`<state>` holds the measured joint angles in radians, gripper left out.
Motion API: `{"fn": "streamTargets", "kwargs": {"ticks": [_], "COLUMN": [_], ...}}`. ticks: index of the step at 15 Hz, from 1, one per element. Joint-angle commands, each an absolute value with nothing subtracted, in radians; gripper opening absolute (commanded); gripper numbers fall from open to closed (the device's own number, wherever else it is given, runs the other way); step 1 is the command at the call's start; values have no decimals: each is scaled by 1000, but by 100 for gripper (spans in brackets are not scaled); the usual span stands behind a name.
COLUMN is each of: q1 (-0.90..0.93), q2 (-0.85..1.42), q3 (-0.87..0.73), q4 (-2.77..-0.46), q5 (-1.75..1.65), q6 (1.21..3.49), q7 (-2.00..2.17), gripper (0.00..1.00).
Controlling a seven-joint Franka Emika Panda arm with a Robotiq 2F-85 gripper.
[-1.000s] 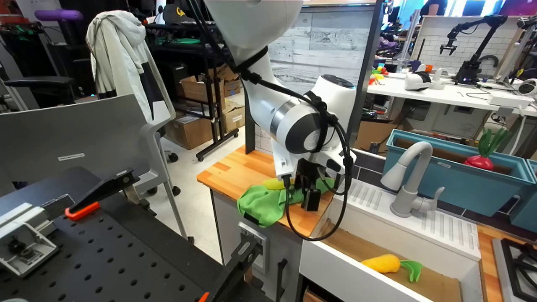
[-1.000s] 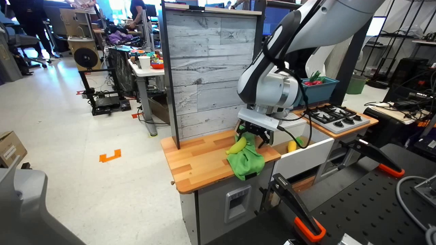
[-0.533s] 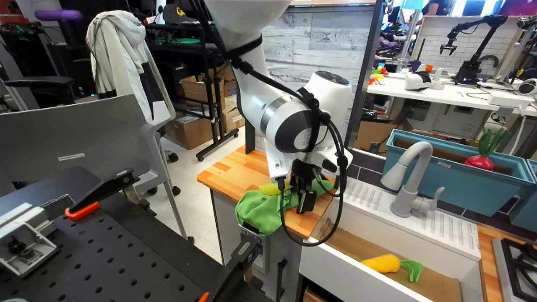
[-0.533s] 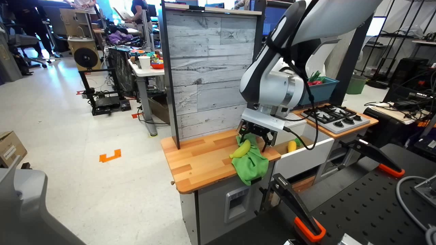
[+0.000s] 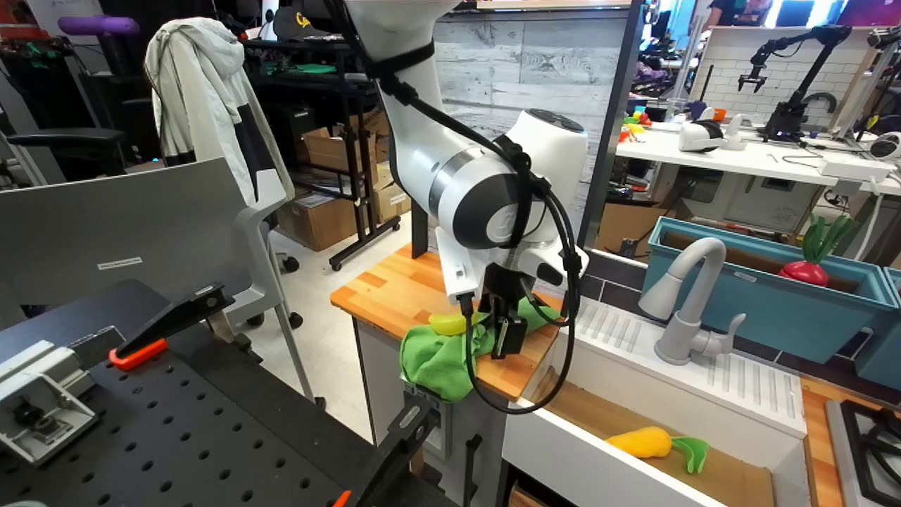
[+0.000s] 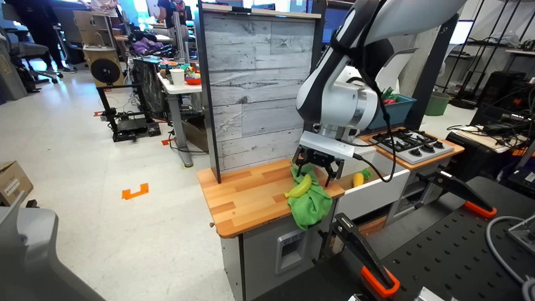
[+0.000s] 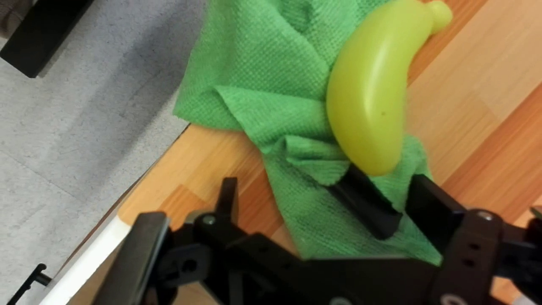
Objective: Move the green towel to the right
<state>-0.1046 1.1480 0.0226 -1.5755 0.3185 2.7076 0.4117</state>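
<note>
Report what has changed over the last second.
In an exterior view, the green towel and the banana lying on it have shifted to the picture's right, the towel hanging lower over the edge of the wooden counter. The fingers moved right too, staying apart: nothing visibly grasped or released. The yellow toy vegetable and faucet stayed put.

Green towel [image 5: 435, 362], banana [image 5: 448, 324] — hand [image 5: 503, 329] over counter [image 5: 387, 292]

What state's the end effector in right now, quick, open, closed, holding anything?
End effector: open, jaws apart, not clamped on the green towel that shows between them in the wrist view.
</note>
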Motion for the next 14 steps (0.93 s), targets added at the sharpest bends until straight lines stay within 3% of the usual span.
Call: {"fn": "streamTargets", "kwargs": {"ticks": [1,9,10,14], "q1": [-99,-75,-77,-67], "q2": [1080,892,980,919], "q3": [30,37,30,31], "q4": [-1643,-1793,-1700,-1760], "q5": [338,310,329,327], "q6": [2719,2659,2690,2666], "q7": [373,311,337,324], "gripper": [100,100,100,100]}}
